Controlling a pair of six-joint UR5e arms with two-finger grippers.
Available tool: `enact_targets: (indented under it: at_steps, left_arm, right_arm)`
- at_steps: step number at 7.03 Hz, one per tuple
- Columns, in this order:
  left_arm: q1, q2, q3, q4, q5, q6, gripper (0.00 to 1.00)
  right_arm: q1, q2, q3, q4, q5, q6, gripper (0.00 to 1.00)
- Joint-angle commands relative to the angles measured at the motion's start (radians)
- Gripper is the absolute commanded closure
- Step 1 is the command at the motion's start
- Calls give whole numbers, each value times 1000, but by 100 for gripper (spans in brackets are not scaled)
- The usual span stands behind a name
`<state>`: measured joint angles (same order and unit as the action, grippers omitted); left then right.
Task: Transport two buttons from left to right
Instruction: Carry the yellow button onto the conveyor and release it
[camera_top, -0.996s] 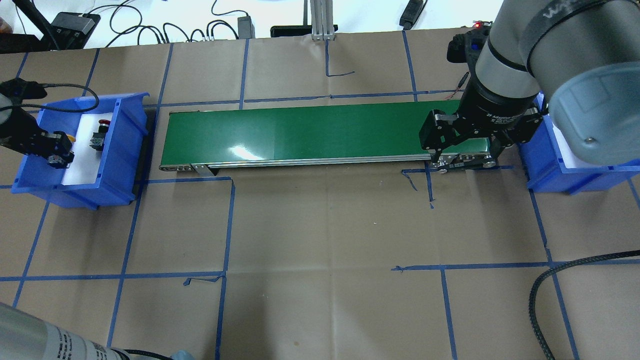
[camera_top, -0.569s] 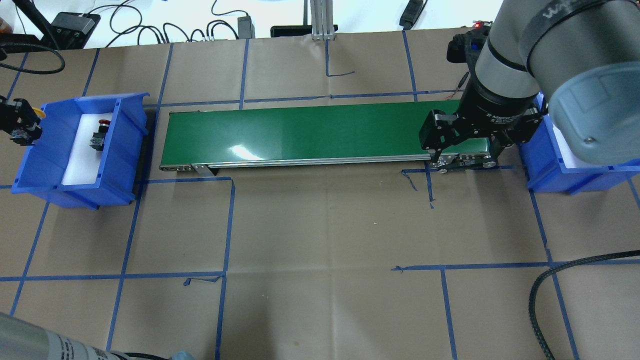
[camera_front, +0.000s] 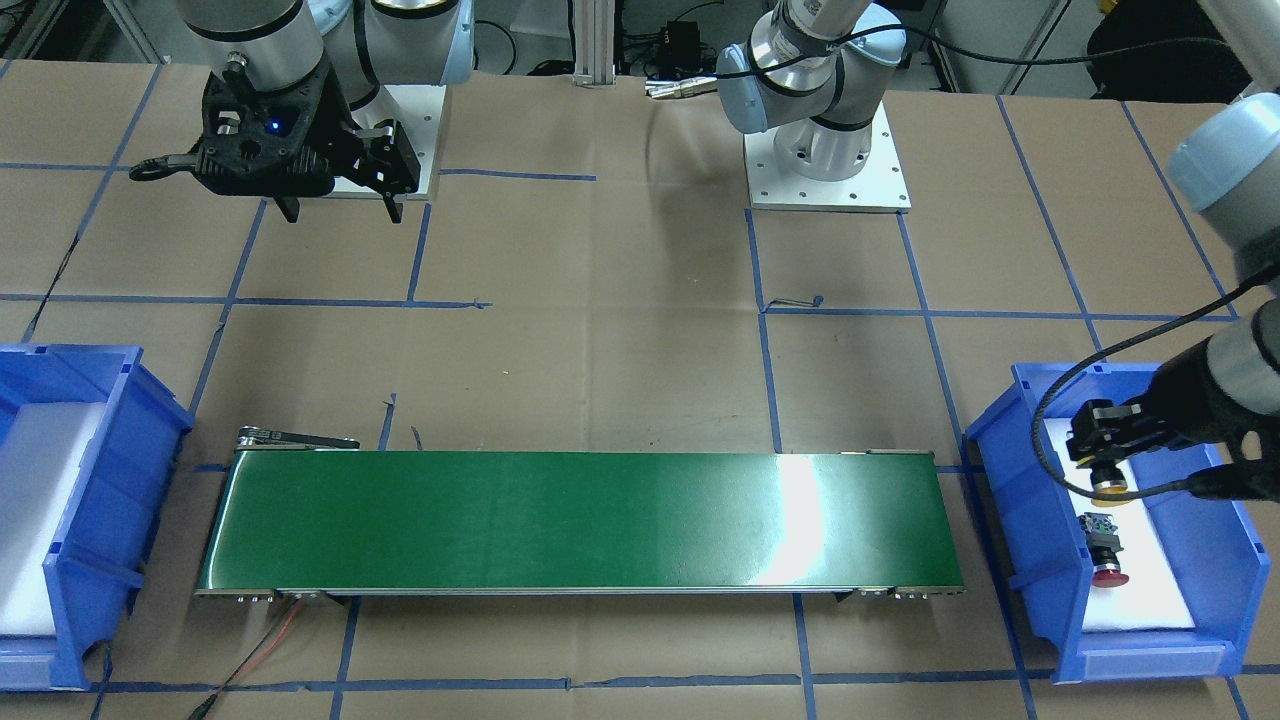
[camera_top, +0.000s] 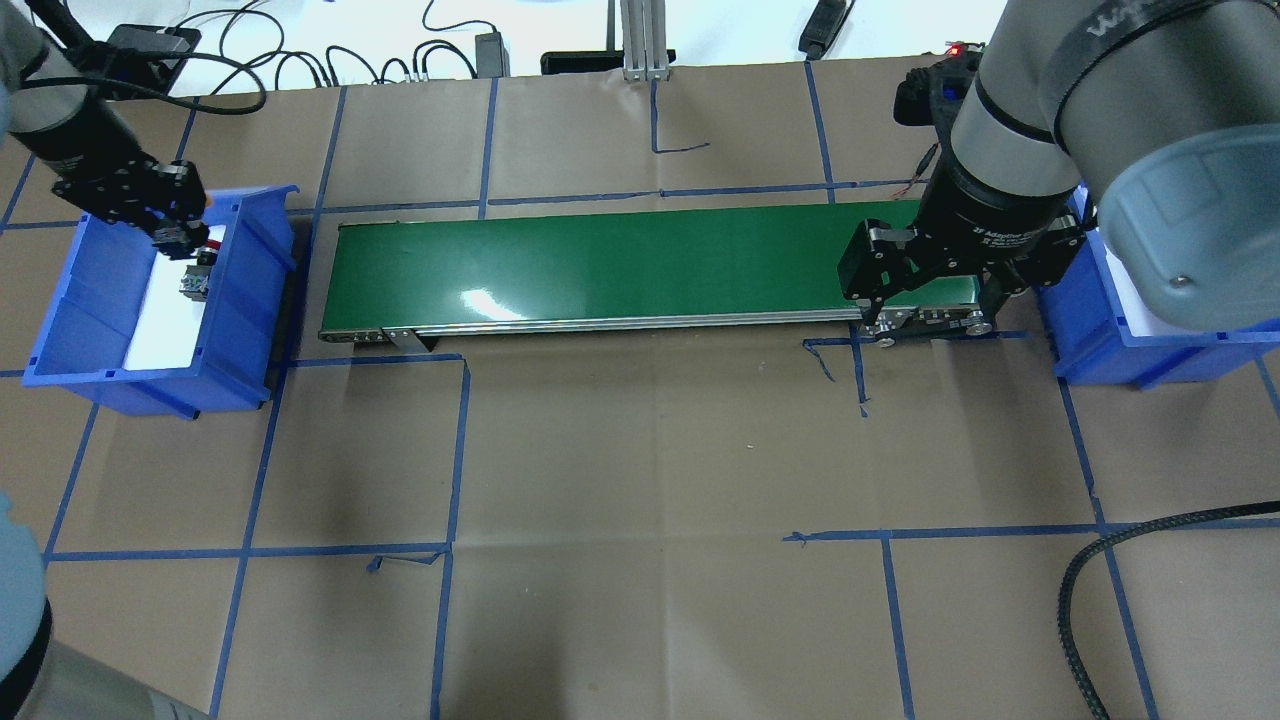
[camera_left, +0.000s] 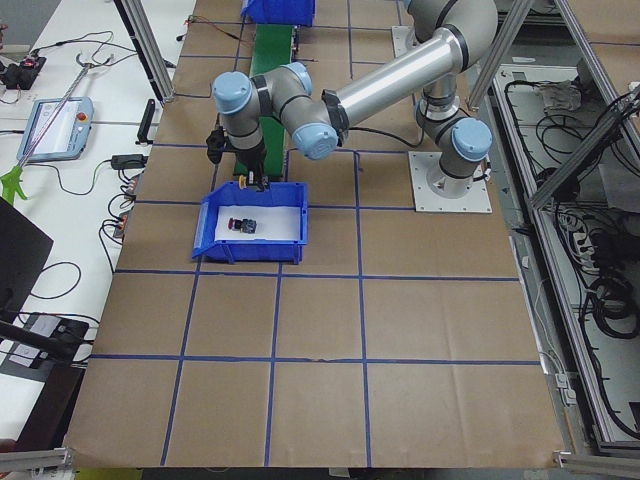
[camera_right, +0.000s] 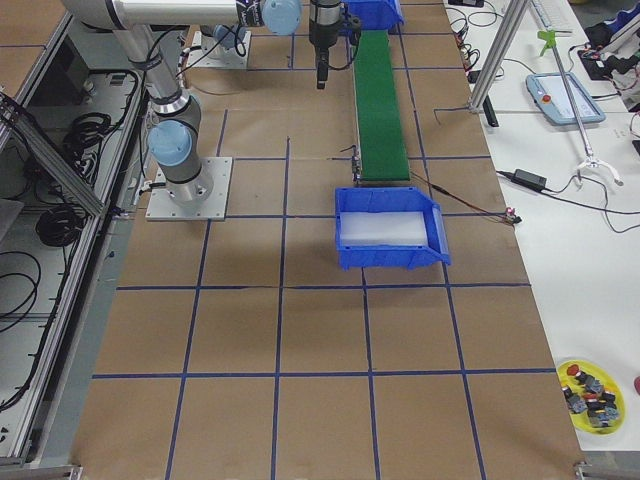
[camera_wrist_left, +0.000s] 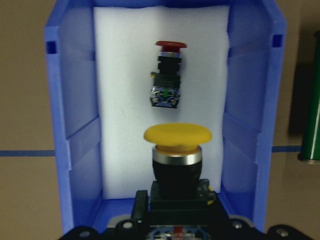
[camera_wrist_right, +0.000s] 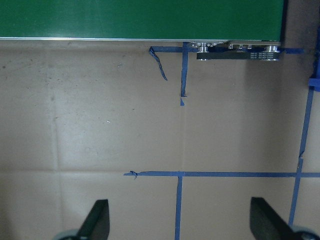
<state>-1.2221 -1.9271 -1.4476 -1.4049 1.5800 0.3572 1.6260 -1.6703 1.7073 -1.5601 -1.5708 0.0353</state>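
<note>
noted left gripper (camera_wrist_left: 176, 202) clenched on the black body of the yellow button (camera_wrist_left: 177, 136), mushroom cap pointing out past the fingertips. found the pair over the near end of the left blue bin (camera_wrist_left: 75, 125); cannot tell height over the floor. located the red button (camera_wrist_left: 167, 75) straight ahead of the jaws, beyond the yellow cap. logged it lying on its side on the white foam (camera_wrist_left: 125, 60), red cap away from the gripper and grey contact block toward it, apart from the held button. saw the green conveyor belt (camera_top: 600, 265) off to one side of these jaws, past the bin wall.

noted right gripper (camera_wrist_right: 180, 220) released, fingers (camera_wrist_right: 97, 222) spread wide and gripping nothing. recorded brown paper (camera_wrist_right: 100, 140) and blue tape lines (camera_wrist_right: 225, 174) under and between its jaws, with the belt's end ahead of the fingertips. spotted the right blue bin (camera_top: 1090, 345) just beside that gripper, past the belt's end, lined with white foam in the right-side view.
</note>
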Motion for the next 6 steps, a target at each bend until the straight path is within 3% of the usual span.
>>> enact_targets:
  at_steps: [1, 2, 4, 6]
  left_arm:
    - [-156, -15, -3, 6, -6, -145, 100]
    - [-207, -51, -7, 9, -9, -215, 100]
    - [-307, -133, -20, 172, -6, -289, 100]
    - [-312, -116, -95, 223, -5, -296, 100]
  right_arm:
    - [0, 1, 0, 0, 0, 0, 0]
    - [0, 0, 0, 0, 0, 0, 0]
    - [0, 0, -2, 0, 0, 0, 0]
    - [0, 0, 0, 0, 0, 0, 0]
